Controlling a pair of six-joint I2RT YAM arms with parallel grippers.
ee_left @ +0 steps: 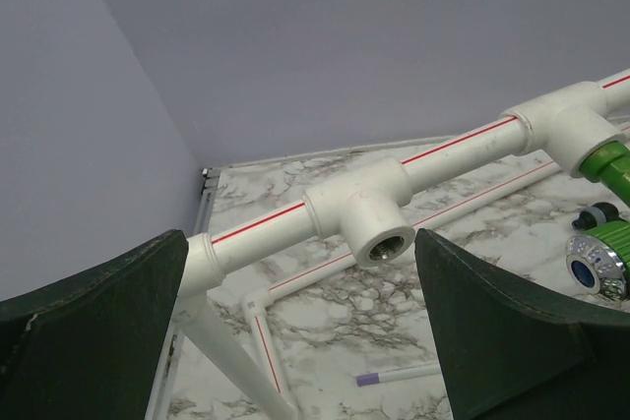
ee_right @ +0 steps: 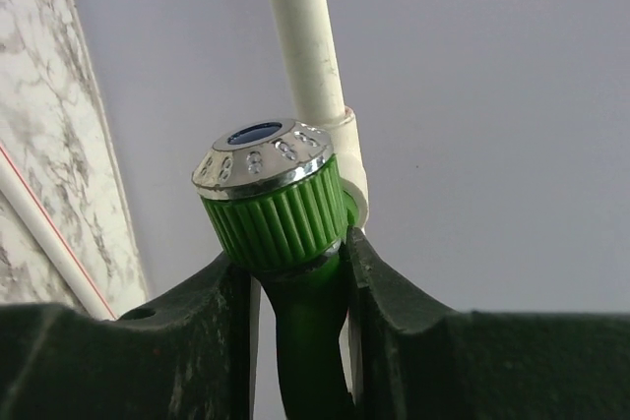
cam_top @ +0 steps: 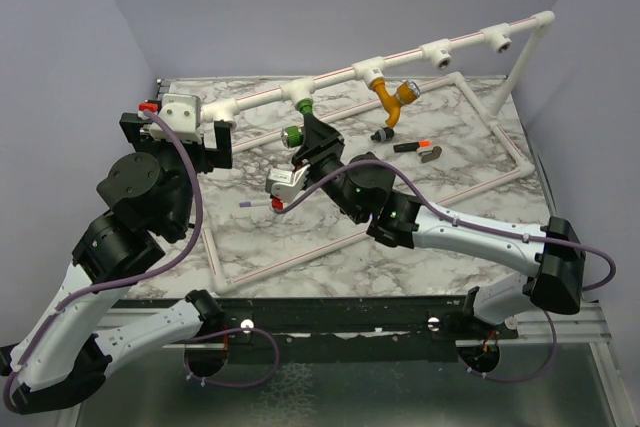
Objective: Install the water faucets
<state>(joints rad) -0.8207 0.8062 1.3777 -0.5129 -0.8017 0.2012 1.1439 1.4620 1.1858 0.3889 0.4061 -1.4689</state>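
Note:
The green water faucet (cam_top: 297, 119) hangs from a T-socket of the white red-striped pipe frame (cam_top: 250, 102), its silvery round end (ee_right: 264, 156) turned toward the left. My right gripper (cam_top: 306, 139) is shut on the green stem just under the ribbed collar (ee_right: 279, 221), one finger on each side. The mustard-orange faucet (cam_top: 393, 97) sits in the T-socket to the right of it. At the frame's left end my left gripper (cam_top: 178, 131) stands open; an empty threaded T-socket (ee_left: 381, 240) shows between its fingers, and nothing is held.
A purple pen (cam_top: 255, 204) lies on the marble table inside the frame's base pipes. Small black and red parts (cam_top: 410, 146) lie right of centre. Two more T-sockets (cam_top: 440, 51) sit along the upper pipe toward the right. Purple walls enclose the back and sides.

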